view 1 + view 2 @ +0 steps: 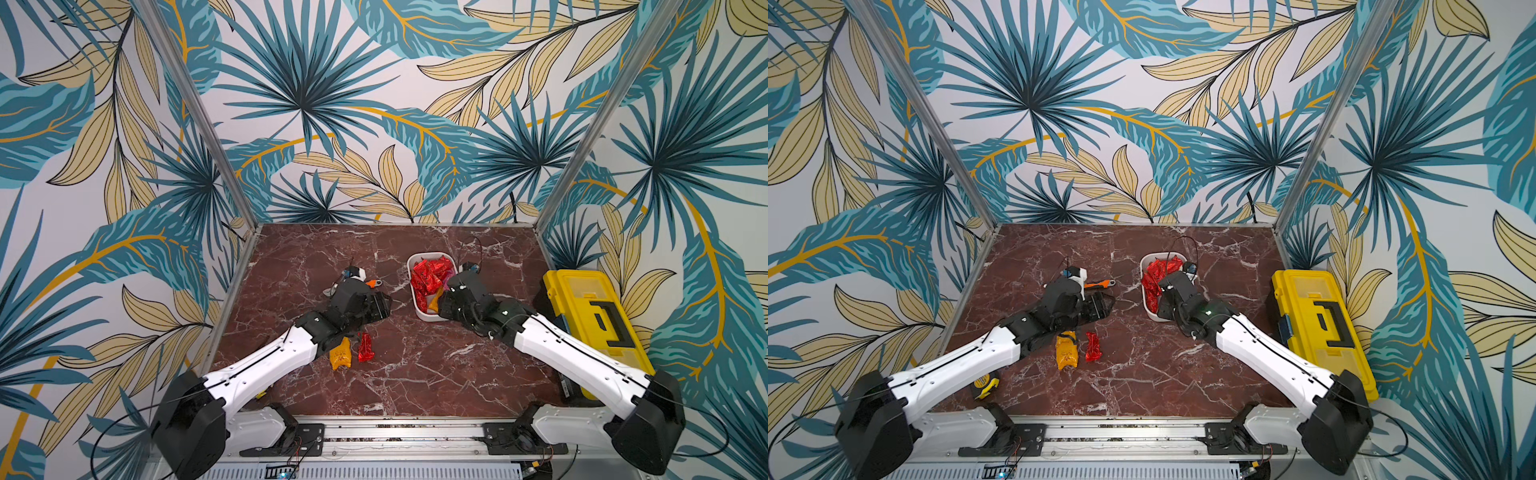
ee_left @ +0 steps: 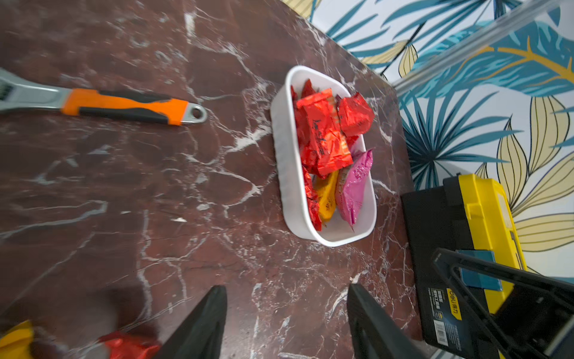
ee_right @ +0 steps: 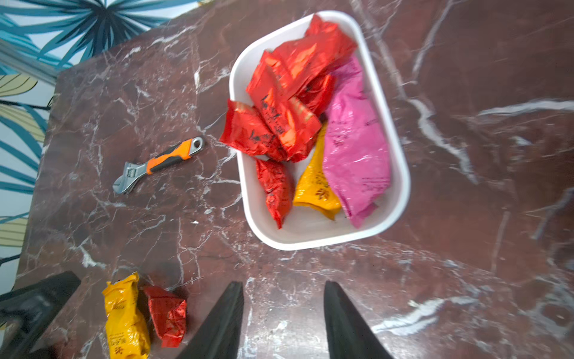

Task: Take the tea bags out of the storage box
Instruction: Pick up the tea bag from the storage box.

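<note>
Surface: a dark red-brown marble-look bench [image 1: 415, 374] with white veins, square and flat. A silver metal rail [image 1: 395, 432] runs along its near edge.
Room: pale wallpaper with large teal and beige palm leaves [image 1: 311, 104] covers the far wall and both side walls. Bare aluminium posts [image 1: 195, 108] rise from the bench's far corners.
Container: a small white rounded-corner plastic storage box [image 1: 413, 299] with no lid stands right of centre on the bench.
Contents: shiny crinkled foil tea bags [image 3: 285, 102], mostly red with one magenta and one orange-yellow, are heaped in the box. One red bag hangs over the rim on the wrench side.
Taken out: an orange-yellow sachet [image 1: 340, 354] and a red sachet [image 1: 365, 348] lie side by side on bare bench, near-left of the box and well apart from it.
Left: the left gripper [image 2: 285, 289] has its jaws well apart with nothing between them, above bare bench left of the box.
Right: the right gripper [image 3: 283, 284] has its jaws partly apart and empty, at the box's near end.
Tools: an orange-handled steel wrench [image 2: 124, 107] lies left of the box. A yellow plastic toolbox with a black handle [image 1: 590, 324] lies along the right edge.
</note>
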Controlling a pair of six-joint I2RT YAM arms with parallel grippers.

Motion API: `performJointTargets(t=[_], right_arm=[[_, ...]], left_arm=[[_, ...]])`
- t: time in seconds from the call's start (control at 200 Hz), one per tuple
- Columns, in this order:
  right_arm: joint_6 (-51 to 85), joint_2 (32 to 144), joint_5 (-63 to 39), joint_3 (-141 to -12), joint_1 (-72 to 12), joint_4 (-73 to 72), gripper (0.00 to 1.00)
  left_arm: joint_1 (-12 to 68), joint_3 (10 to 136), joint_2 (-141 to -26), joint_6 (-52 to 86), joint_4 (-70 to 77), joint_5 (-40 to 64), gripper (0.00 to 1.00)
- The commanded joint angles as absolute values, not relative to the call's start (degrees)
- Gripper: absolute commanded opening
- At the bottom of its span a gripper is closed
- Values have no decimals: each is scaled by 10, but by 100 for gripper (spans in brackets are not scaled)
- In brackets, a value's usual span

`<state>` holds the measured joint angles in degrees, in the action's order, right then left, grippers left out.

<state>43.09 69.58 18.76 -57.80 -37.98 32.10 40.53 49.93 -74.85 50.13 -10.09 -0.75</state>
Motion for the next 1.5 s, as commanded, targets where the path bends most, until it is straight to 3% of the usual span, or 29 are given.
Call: performJointTargets(t=[0.0, 0.3, 0.576, 0.966, 1.492], right_arm=[[414, 651, 241, -551, -370, 371, 48], [427, 597, 241, -518, -368, 384, 48], [429, 586, 230, -505, -368, 387, 49], [417, 589, 223, -500, -368, 388, 49], [404, 598, 220, -506, -367, 387, 49]], left_arm=[[427, 581, -816, 482, -75, -10, 66], [423, 761, -1010, 446, -127, -103, 66], [397, 843, -1109, 446, -134, -91, 58], [394, 860, -1152, 480, -104, -61, 37], [401, 873, -1144, 464, -113, -77, 1]])
